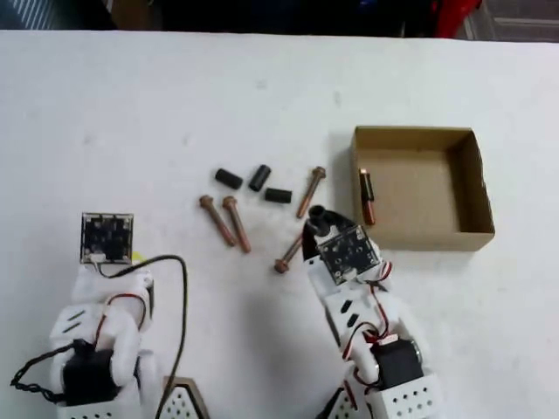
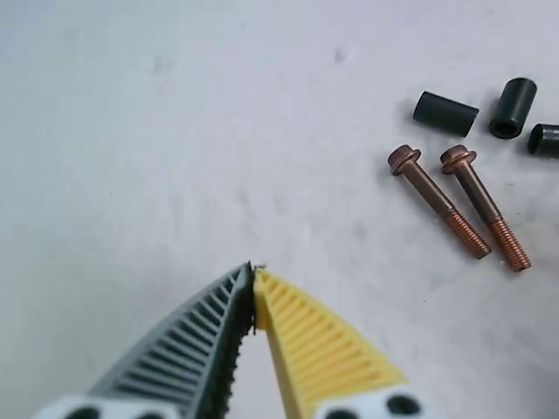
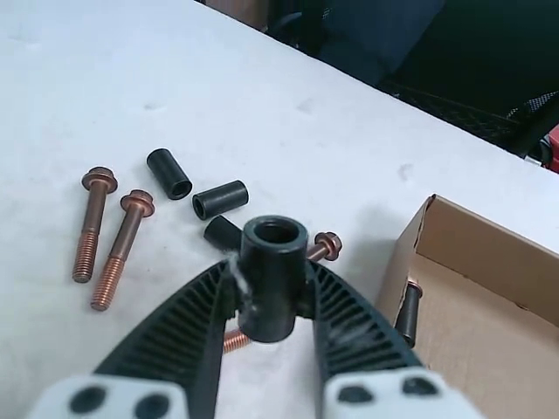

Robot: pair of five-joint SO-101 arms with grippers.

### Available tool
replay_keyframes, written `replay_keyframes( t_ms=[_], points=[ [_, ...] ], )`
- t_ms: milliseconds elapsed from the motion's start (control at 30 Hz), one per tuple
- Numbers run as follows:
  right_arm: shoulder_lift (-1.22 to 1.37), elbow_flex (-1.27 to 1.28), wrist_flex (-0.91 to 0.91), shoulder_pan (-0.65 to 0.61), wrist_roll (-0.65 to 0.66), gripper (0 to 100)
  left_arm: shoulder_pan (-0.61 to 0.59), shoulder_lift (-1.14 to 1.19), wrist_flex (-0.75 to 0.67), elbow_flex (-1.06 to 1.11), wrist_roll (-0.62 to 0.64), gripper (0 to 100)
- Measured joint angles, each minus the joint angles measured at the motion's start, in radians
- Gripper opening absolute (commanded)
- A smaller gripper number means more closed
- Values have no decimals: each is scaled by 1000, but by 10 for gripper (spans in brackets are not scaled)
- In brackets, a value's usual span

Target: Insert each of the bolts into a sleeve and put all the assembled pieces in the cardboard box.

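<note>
Currently right gripper clamped on a black sleeve, bore up, near the cardboard box — keep it plumb so a bolt seats straight — left gripper pinched shut, empty.

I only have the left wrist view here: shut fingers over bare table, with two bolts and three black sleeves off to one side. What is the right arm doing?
Observer: The right gripper is shut on a black sleeve, with the bore facing its wrist camera.
Operator: Is anything in the box?
Observer: One assembled piece lies in the cardboard box, along the wall nearest the loose parts.
Operator: Are there bolts beyond my two?
Observer: Two more: a bolt near the box, and a bolt beside the right gripper, on the table.
</note>
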Motion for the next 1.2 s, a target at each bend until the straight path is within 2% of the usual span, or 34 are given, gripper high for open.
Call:
replay_keyframes(
  t_ms=[267, 533, 733, 967, 1200],
  points=[
    [0, 0, 0, 0, 0, 16, 14, 354, 0, -250, 74, 23],
    [0, 8, -2, 0, 0, 16, 160, 764, 0, -463, 236, 24],
    [3, 77, -89, -2, 0, 16, 210, 1068, 0, -626, 328, 24],
    [2, 94, -130, 0, 0, 16, 227, 1471, 0, -852, 506, 24],
    [2, 94, -130, 0, 0, 16, 328, 1771, 0, -1016, 669, 24]
  ],
)
